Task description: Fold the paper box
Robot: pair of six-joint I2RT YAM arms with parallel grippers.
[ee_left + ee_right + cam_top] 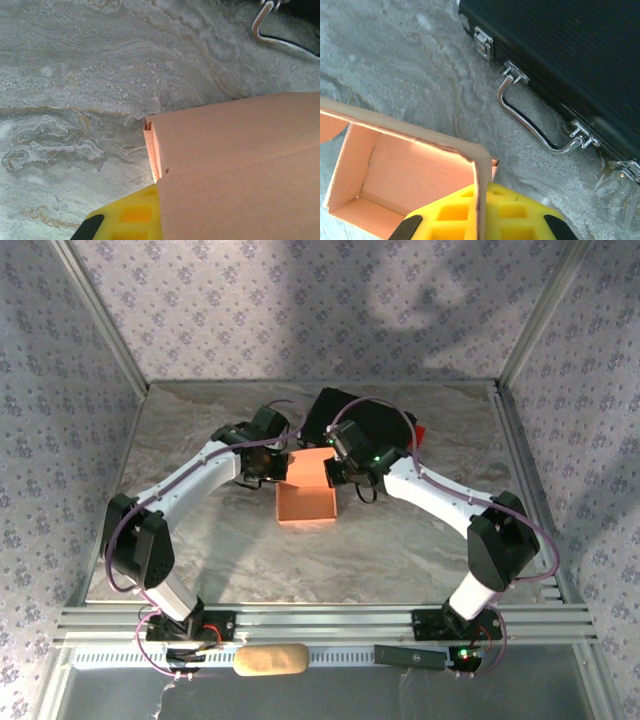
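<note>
paper box [306, 505] far side hidden, top cam

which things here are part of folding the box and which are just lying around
In the job:
- paper box
- left gripper, shut on a box wall
- right gripper, shut on a box wall

Lying about:
- black case, behind the box
- tan block, near the arm bases
</note>
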